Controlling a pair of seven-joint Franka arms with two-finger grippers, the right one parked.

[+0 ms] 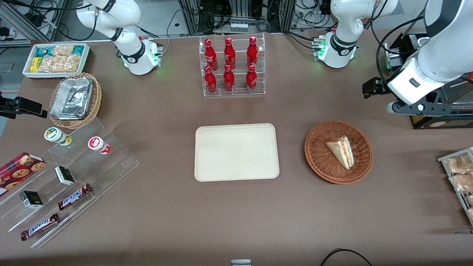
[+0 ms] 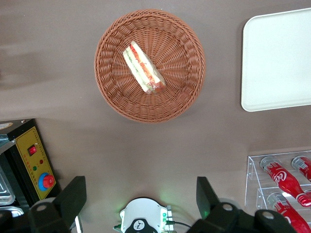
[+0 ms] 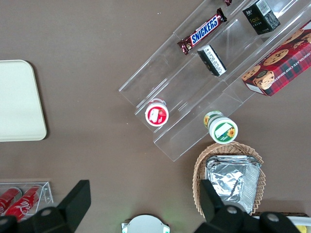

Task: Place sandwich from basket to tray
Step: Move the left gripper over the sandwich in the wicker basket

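Our hand (image 2: pixel 140 187) is closest to the wrist camera, with its two fingers spread wide and nothing between them. It hangs high over the bare surface (image 1: pixel 236 221), farther from the front camera than the basket and not yet above it. The sandwich (image 1: pixel 342 151) lies near the middle of the round wicker basket (image 1: pixel 314 162), with its striped filling edge turned up toward the wrist camera. We'd guess it's very light and soft, so a hard squeeze would probably squash the bread or push the filling out. Our pick would be to pinch across the two flat bread faces near the thick middle of the wedge, not the thin tip, and close gently. The tray (image 1: pixel 236 152) sits just beside the basket, toward the parked arm's end, with nothing on it.
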